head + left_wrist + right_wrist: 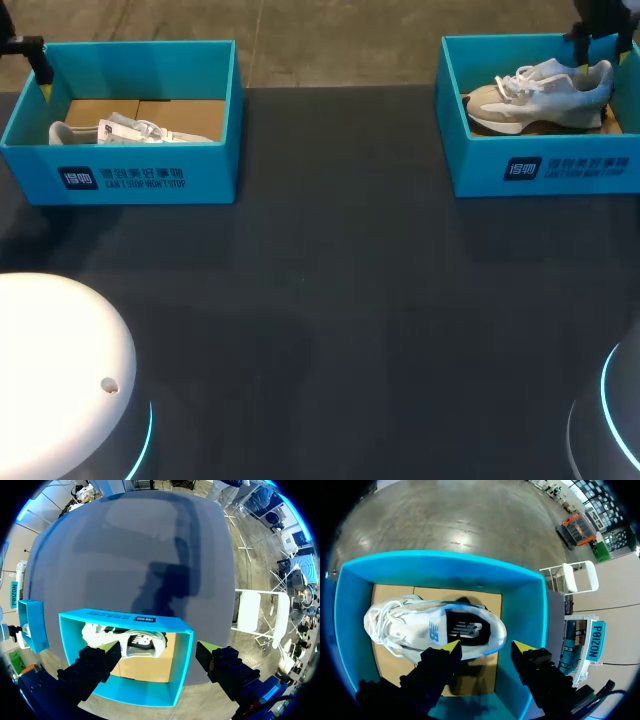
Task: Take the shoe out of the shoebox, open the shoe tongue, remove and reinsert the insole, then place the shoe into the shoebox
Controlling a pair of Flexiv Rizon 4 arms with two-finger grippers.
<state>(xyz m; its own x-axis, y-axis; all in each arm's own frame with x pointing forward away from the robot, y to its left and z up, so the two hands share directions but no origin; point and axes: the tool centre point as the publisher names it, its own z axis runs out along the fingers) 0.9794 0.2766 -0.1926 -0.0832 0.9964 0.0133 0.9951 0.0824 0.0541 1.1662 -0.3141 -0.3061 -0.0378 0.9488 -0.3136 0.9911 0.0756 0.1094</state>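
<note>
Two blue shoeboxes stand at the table's far edge. The right shoebox (540, 170) (522, 595) holds a white and grey shoe (540, 92) (435, 627) standing on its sole. My right gripper (602, 60) (487, 647) hangs open over that shoe's heel; one fingertip (451, 647) is at the shoe's side, the other is by the box wall, clear of the shoe. The left shoebox (120, 170) (182, 665) holds a white shoe (135, 130) (132, 640). Above its far left corner my left gripper (42, 75) (157, 652) stands wide open, holding nothing.
The dark table (330, 300) stretches between and in front of the boxes. My arms' rounded bases (50, 370) sit at the near corners. In the left wrist view the other shoebox (32, 625) shows off to the side.
</note>
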